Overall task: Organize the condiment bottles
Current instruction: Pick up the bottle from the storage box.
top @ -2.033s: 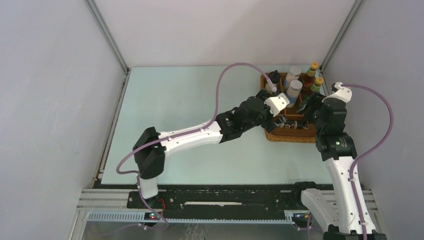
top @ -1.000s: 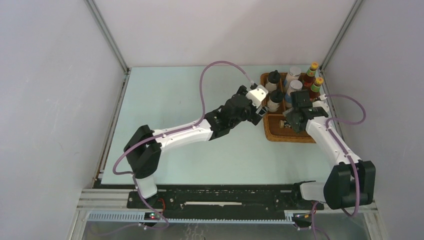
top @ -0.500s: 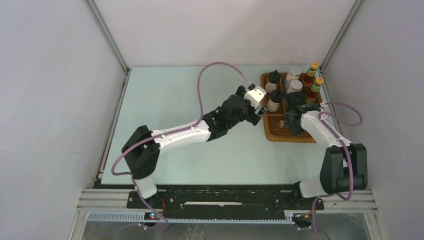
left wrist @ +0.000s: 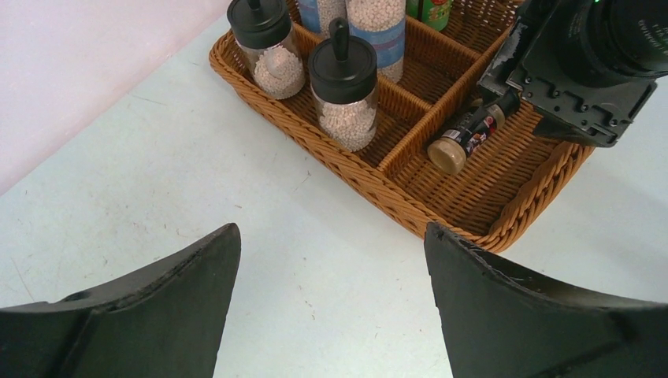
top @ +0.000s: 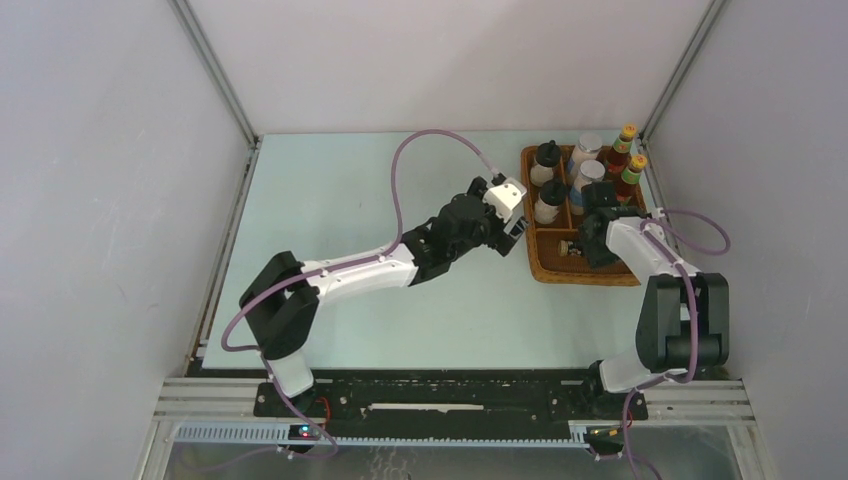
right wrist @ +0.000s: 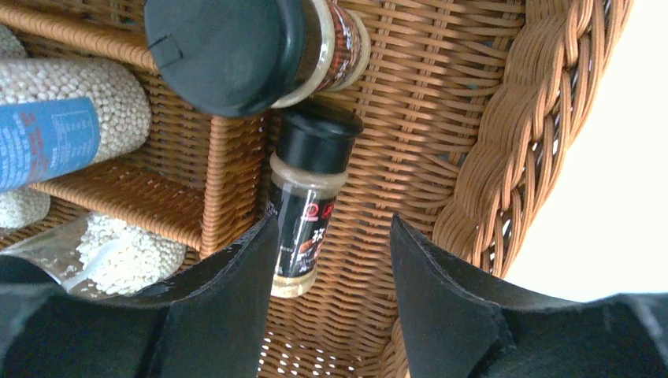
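The brown wicker tray (top: 548, 268) holds the condiment bottles. Two red sauce bottles (top: 627, 141) stand at its far right, two silver-lidded jars (top: 590, 146) beside them, and two black-lidded white jars (top: 545, 156) at the left. My right gripper (right wrist: 331, 236) is open and low in the near right compartment. A tiny dark jar (right wrist: 303, 209) lies on the wicker by its left finger, ungripped. A second tiny dark jar (right wrist: 260, 47) sits just beyond, its cap toward the camera. My left gripper (left wrist: 331, 236) is open and empty over the table, left of the tray.
Wicker dividers (right wrist: 228, 173) and the thick braided rim (right wrist: 504, 157) close in on the right gripper. The right wrist (left wrist: 591, 63) hangs over the tray's right side. Enclosure walls stand close behind and to the right of the tray. Bare table (top: 350, 200) stretches to the left.
The left gripper has drawn back a little from the tray's left edge. The right arm has folded its elbow back while its gripper has come down into the near right compartment, its jaws narrowing slightly.
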Robot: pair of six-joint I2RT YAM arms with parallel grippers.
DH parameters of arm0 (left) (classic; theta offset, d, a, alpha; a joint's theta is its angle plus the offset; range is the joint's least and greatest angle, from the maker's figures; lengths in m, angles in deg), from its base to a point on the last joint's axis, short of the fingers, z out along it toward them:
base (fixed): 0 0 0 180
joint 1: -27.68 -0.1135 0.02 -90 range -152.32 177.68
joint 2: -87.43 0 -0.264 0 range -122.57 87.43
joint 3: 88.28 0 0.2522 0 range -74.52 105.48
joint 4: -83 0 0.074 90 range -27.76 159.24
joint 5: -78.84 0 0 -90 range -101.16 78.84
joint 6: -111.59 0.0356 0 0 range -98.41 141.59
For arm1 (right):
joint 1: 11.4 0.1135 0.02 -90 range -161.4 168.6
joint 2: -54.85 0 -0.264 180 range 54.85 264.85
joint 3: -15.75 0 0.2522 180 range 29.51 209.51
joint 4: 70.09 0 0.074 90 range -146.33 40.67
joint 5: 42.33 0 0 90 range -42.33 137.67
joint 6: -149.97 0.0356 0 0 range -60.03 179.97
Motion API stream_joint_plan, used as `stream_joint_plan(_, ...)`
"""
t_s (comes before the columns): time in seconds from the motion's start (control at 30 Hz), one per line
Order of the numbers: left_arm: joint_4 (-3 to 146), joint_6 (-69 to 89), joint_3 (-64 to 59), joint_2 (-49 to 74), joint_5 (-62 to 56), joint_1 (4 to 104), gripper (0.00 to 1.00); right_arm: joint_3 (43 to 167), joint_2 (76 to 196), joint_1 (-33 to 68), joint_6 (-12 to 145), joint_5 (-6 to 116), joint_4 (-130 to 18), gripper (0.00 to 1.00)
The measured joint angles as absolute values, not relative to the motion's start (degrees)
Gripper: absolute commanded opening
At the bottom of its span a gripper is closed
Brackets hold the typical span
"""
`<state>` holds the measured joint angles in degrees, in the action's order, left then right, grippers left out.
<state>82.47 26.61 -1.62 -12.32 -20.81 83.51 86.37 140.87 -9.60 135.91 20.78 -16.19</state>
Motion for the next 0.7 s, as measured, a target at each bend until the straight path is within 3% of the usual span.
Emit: stream_joint_plan(0.7,84.42,26.65,-2.97,-11.84,-18.45,82.04,0.9,86.37,144.56,-13.16,135.91,20.76,-21.02,0.6)
